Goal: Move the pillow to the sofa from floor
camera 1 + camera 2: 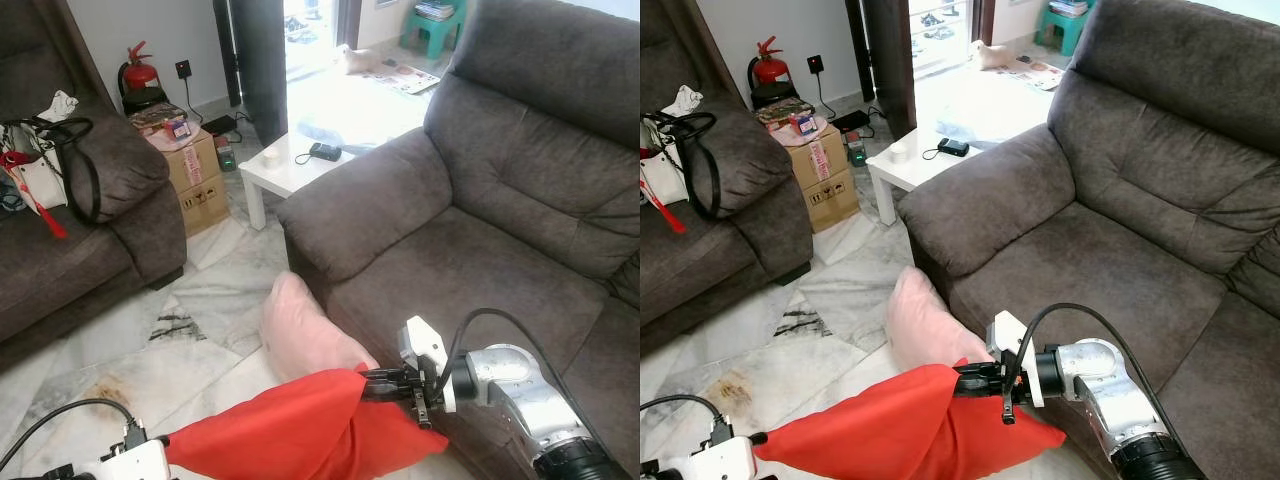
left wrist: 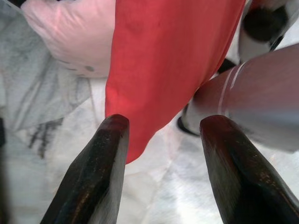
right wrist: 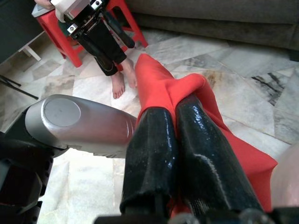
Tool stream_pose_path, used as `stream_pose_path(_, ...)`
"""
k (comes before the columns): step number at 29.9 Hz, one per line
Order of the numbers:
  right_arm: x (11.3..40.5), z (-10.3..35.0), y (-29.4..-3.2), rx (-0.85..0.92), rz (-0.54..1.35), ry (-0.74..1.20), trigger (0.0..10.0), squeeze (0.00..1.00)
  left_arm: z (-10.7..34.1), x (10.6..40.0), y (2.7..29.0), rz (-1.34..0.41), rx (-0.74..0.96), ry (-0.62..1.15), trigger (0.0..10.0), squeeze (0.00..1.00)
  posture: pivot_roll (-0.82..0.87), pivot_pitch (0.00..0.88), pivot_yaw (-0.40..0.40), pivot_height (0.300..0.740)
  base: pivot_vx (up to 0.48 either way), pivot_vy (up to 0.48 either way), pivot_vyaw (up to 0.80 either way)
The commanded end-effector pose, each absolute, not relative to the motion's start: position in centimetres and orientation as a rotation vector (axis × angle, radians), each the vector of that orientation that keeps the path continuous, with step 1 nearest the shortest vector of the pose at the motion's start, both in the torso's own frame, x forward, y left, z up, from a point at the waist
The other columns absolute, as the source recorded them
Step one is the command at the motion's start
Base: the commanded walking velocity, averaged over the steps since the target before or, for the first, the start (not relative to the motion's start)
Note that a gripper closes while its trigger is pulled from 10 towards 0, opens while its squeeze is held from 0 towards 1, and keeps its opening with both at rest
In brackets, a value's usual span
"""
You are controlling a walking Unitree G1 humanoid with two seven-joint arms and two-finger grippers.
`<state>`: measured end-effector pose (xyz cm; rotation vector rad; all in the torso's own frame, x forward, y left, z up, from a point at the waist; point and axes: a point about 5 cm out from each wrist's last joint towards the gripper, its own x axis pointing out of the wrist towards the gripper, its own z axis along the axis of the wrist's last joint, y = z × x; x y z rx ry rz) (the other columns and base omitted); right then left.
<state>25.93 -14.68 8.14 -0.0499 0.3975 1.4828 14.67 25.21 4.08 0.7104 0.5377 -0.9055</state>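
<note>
a: pinching the red pillow [image 1: 290,430] by its corner, the right gripper [image 1: 385,382] is pressing its two black fingers together on a bunch of the fabric, low beside the sofa [image 1: 470,250] front.

b: why by the corner?

a: probably because the cover is bunching there into something thin enough to clamp. the pillow is sagging above the marble floor [image 1: 120,350] toward the left gripper [image 2: 161,140], whose fingers are spread with the pillow's other end hanging in front of them, not clamped.

b: so where is the pillow sitting?

a: held up above the floor, not yet on the seat. a pink pillow [image 1: 305,330] is leaning against the sofa base just behind it.

b: anything the wrist views are adding?

a: the right wrist view is showing a person's bare feet [image 3: 122,80] and a red stool [image 3: 65,39] across the floor. the head views are giving the white counter [image 1: 295,160] and the cardboard box [image 1: 195,175] instead.
</note>
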Motion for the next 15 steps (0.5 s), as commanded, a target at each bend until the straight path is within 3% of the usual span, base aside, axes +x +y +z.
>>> stream_pose_path(1, 26.42, 10.28, -13.84, -0.063, 1.543, 0.275, 10.0, 0.0, 3.79, 14.48, 25.37, -0.896, 0.679, 0.559, 10.0, 0.0, 0.1, 0.068, -0.04, 0.74, 0.0, 0.0, 0.0)
stream_pose_path(5, 26.4, 10.25, -13.89, -0.064, 1.542, 0.278, 10.0, 0.0, 3.55, 14.69, 25.67, -0.873, 0.699, 0.576, 10.0, 0.0, 0.1, 0.07, -0.042, 0.74, 0.0, 0.0, 0.0)
stream_pose_path(6, 26.38, 10.21, -13.89, -0.064, 1.541, 0.279, 10.0, 0.0, 3.52, 14.79, 25.73, -0.864, 0.687, 0.579, 10.0, 0.44, 0.1, 0.07, -0.042, 0.74, 0.0, 0.0, 0.0)
stream_pose_path(7, 26.37, 10.19, -13.9, -0.065, 1.541, 0.28, 10.0, 0.0, 3.52, 14.83, 25.72, -0.863, 0.681, 0.579, 10.0, 0.44, 0.1, 0.07, -0.042, 0.74, 0.0, 0.0, 0.0)
stream_pose_path(8, 26.38, 10.2, -13.9, -0.064, 1.54, 0.28, 10.0, 0.0, 3.55, 14.92, 25.72, -0.858, 0.67, 0.578, 10.0, 1.0, 0.1, 0.074, -0.043, 0.74, 0.0, 0.0, 0.0)
stream_pose_path(15, 26.45, 10.36, -13.96, -0.064, 1.546, 0.275, 10.0, 0.0, 3.76, 15.01, 25.39, -0.886, 0.612, 0.581, 10.0, 1.0, 0.1, 0.078, -0.043, 0.74, 0.0, 0.0, 0.0)
